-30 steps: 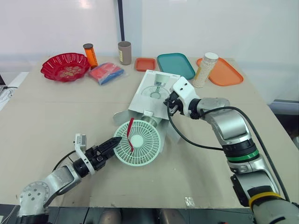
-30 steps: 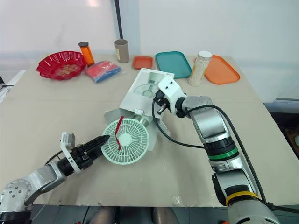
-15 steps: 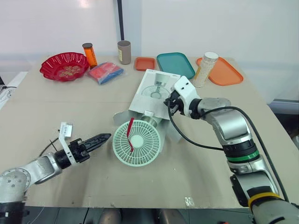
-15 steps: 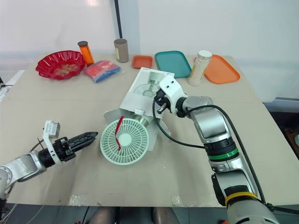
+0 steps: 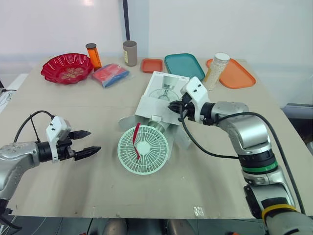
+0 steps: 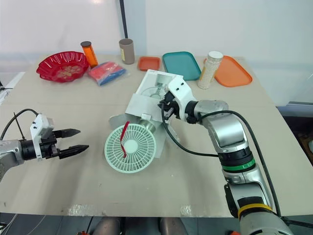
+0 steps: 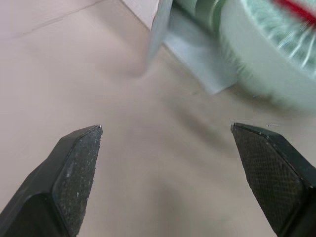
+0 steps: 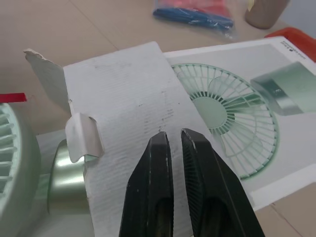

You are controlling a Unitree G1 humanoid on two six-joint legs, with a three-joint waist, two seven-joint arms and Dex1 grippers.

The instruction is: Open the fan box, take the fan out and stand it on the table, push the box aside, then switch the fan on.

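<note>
Plastic, seemingly light, made up the pale green fan (image 5: 143, 149), which lay in the middle of the table (image 5: 205, 181), its grille tilted toward the robot and its stem end in the mouth of the opened box (image 5: 161, 95). Its thin ribs would likely flex, so the rim or stem seemed the safer hold. The left gripper (image 5: 93, 141) hung spread wide and empty, well apart from it; the right gripper (image 5: 172, 105) had its fingers pinched together over a flap (image 8: 118, 98) of the box. The box face showed a printed fan picture; no writing was legible.

Stand of the fan (image 5: 143, 149) hidden inside the box (image 5: 159, 93), its grille blurred and cropped in the left wrist view, contents of the red bowl (image 5: 51, 69) too small to tell
</note>
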